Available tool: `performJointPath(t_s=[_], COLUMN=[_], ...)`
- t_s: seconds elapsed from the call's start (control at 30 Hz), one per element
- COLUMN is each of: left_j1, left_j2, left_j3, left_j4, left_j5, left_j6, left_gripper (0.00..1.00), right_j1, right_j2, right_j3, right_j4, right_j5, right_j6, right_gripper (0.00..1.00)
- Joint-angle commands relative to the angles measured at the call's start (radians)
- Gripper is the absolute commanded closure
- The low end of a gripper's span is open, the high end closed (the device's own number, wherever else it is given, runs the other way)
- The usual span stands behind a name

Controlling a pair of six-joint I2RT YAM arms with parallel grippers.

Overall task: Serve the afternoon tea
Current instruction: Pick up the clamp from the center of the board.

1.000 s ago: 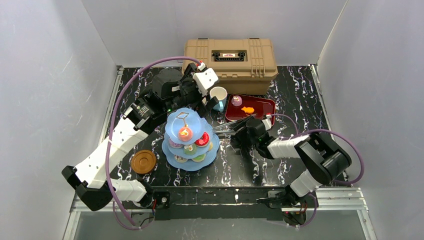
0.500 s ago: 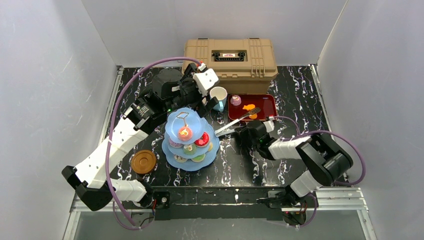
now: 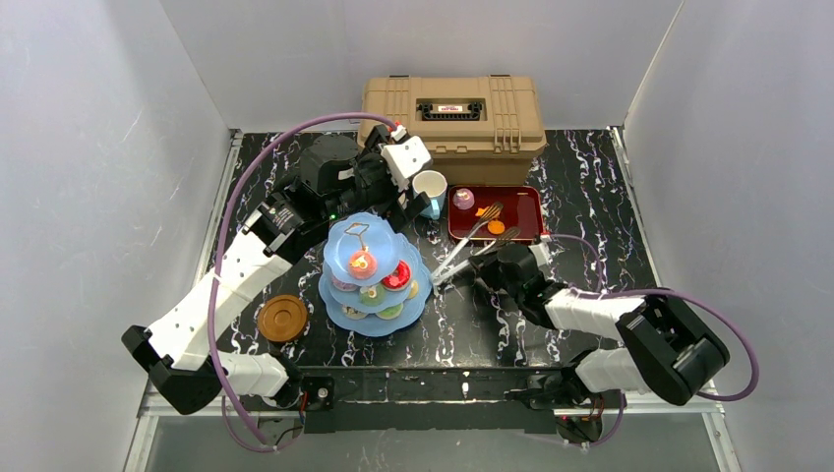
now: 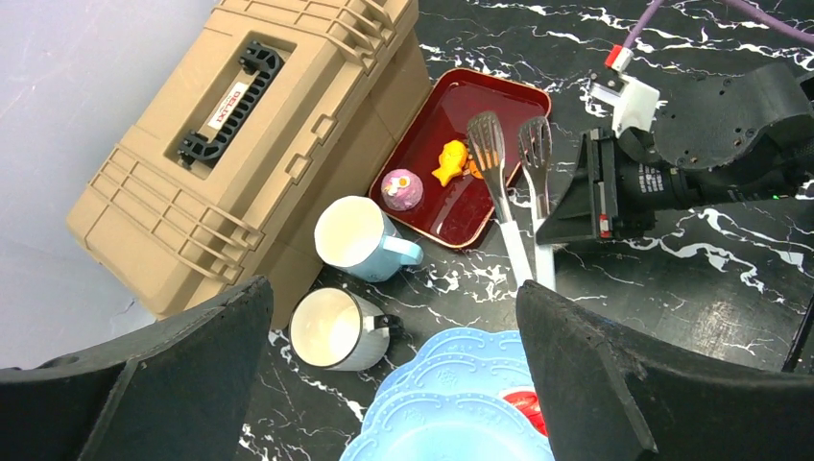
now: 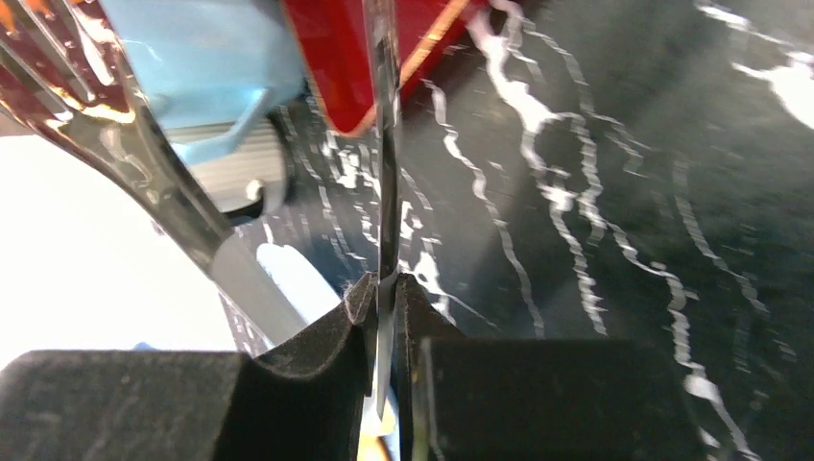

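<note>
Overhead and wrist views of a black marbled surface point(image 3: 580, 187) with two arms; the light-blue three-tier cake stand point(image 3: 339, 246) stands left of centre, just in front of the left arm's wrist; toy donuts point(image 3: 363, 262) in orange, red and green lie on its tiers. A round brown saucer point(image 3: 282, 318) lies to the near left of the stand, apart from it. The white mug point(image 4: 331, 328) and the light-blue mug point(image 4: 355, 238) stand side by side between the stand and the tan toolbox point(image 4: 240, 125), which sits at the far edge. The dark-red tray point(image 4: 480, 106) lies just in front of the toolbox, right of the mugs; it holds a pink toy cake point(image 4: 401, 187) and an orange toy pastry point(image 4: 449, 161). The metal tongs point(image 4: 509, 182) point their slotted heads over the tray, their handles reaching towards the stand. The left pincer point(image 4: 394, 298) hangs above the mugs and the stand's rim, released, jaws spread wide, touching nothing; the right pincer point(image 5: 384, 288) is clenched, grasping the tongs by one thin arm seen edge-on between its jaws, while the other arm of the tongs splays to the side.
</note>
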Motion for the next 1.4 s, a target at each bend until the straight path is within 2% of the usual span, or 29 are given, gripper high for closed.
performJointPath(t_s=[0.0, 0.17, 0.33, 0.5, 0.6, 0.67, 0.77, 0.87, 1.03, 1.2, 1.27, 1.37], left_j1=[0.003, 0.003, 0.003, -0.010, -0.027, -0.030, -0.031, -0.033, -0.038, -0.046, -0.052, -0.070], left_j2=[-0.006, -0.011, -0.046, -0.105, -0.151, -0.185, -0.204, -0.189, -0.176, -0.125, -0.100, -0.062], left_j3=[0.024, 0.009, -0.053, -0.142, -0.241, -0.323, -0.402, -0.418, -0.428, -0.389, -0.354, -0.312], left_j4=[-0.008, -0.016, -0.003, -0.026, -0.018, 0.036, 0.102, 0.125, 0.143, 0.117, 0.089, 0.079], left_j5=[0.027, 0.101, 0.258, 0.399, 0.431, 0.459, 0.497, 0.501, 0.471, 0.381, 0.346, 0.298], left_j6=[0.007, 0.065, 0.317, 0.754, 1.077, 1.271, 1.474, 1.611, 1.689, 1.730, 1.732, 1.733], left_gripper=[0.04, 0.04, 0.04, 0.05, 0.06, 0.07, 0.08, 0.08, 0.08, 0.11, 0.17, 0.36], right_j1=[0.005, 0.005, -0.004, -0.028, -0.046, -0.052, -0.052, -0.052, -0.048, -0.019, -0.011, -0.007], right_j2=[-0.047, -0.176, -0.274, -0.310, -0.283, -0.214, -0.096, -0.029, 0.026, 0.068, 0.078, 0.087], right_j3=[-0.048, 0.005, 0.132, 0.333, 0.458, 0.565, 0.745, 0.890, 1.019, 1.114, 1.159, 1.220], right_j4=[-0.012, -0.150, -0.275, -0.490, -0.584, -0.677, -0.830, -0.942, -1.063, -1.169, -1.207, -1.253], right_j5=[0.007, 0.047, -0.004, -0.165, -0.347, -0.519, -0.685, -0.755, -0.767, -0.729, -0.716, -0.697], right_j6=[0.030, -0.098, -0.363, -0.639, -0.772, -0.847, -0.925, -0.982, -1.049, -1.119, -1.140, -1.162], right_gripper=[0.81, 0.89, 0.94, 0.95, 0.95, 0.94, 0.93, 0.95, 0.95, 0.96, 0.96, 0.96])
